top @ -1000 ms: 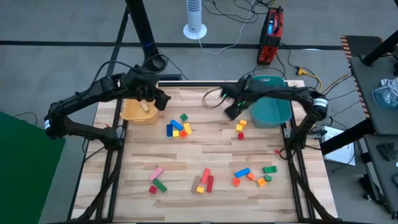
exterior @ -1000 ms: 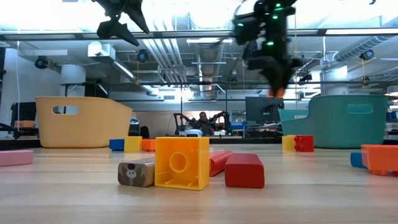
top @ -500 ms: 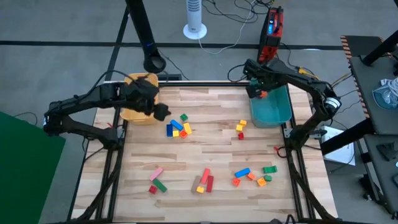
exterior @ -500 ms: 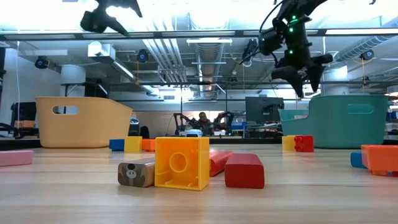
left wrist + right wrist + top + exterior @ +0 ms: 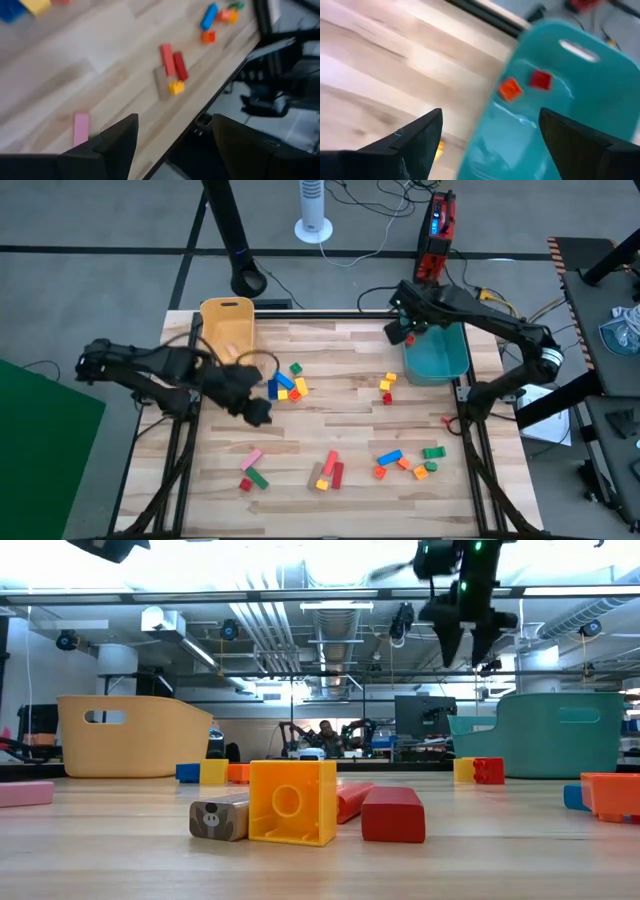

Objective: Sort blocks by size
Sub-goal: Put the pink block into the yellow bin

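Blocks lie in loose groups on the wooden table: a blue, yellow, red and green cluster (image 5: 285, 385), a yellow and red pair (image 5: 387, 387), a pink bar (image 5: 250, 458) with green and red pieces, red and orange bars (image 5: 328, 470), and a blue, orange and green group (image 5: 405, 460). An orange cube (image 5: 510, 89) and a red cube (image 5: 540, 80) lie inside the teal bin (image 5: 437, 355). My left gripper (image 5: 255, 408) hangs open above the table left of the centre cluster. My right gripper (image 5: 400, 333) hangs open above the teal bin's far-left corner.
A yellow bin (image 5: 227, 330) stands at the table's far-left corner, and the teal bin stands at the far right. A tan block (image 5: 218, 820), a yellow cube (image 5: 292, 802) and a red block (image 5: 393, 815) lie near the front edge. Bare wood (image 5: 340, 415) spans the table's middle.
My left gripper has swung from over the yellow bin toward the table's near edge, to left of the centre cluster. My right gripper has gone from over the table's far middle to the teal bin's far-left corner; the orange block at its fingertips now lies in the bin.
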### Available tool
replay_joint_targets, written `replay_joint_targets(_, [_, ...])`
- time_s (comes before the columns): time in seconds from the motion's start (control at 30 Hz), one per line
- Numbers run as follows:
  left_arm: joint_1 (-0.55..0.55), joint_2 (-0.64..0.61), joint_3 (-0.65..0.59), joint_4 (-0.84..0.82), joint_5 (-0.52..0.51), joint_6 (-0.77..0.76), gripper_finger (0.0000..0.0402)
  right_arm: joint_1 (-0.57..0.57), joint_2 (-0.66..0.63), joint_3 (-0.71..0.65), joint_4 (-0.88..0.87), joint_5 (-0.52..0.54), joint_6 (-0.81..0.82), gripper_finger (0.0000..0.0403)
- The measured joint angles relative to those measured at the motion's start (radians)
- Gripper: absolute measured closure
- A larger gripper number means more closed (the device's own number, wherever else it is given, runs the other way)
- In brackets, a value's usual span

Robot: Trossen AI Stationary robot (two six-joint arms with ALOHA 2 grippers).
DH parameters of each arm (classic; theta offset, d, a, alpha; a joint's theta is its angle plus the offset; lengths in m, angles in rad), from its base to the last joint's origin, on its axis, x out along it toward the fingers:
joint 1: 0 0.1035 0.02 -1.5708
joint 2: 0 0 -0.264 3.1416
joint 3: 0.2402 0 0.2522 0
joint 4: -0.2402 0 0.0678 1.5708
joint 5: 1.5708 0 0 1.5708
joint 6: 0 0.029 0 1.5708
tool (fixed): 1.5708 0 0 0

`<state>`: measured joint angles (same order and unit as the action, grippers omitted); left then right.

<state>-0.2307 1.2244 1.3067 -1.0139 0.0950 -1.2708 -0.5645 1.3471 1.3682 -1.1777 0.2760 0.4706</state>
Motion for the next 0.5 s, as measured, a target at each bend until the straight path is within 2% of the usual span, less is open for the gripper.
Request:
replay_joint_targets(0.27, [-0.128,0.143,0.0,-0.021,0.011,-0.03,0.016,0.103,-0.071,-0.041,0.117,-0.05,0.016,0.0099])
replay_joint_targets(0.5, [-0.172,0.295,-0.002,-0.164,0.047,-0.041,0.016,0.137,-0.057,-0.084,0.121,-0.05,0.035,0.0083])
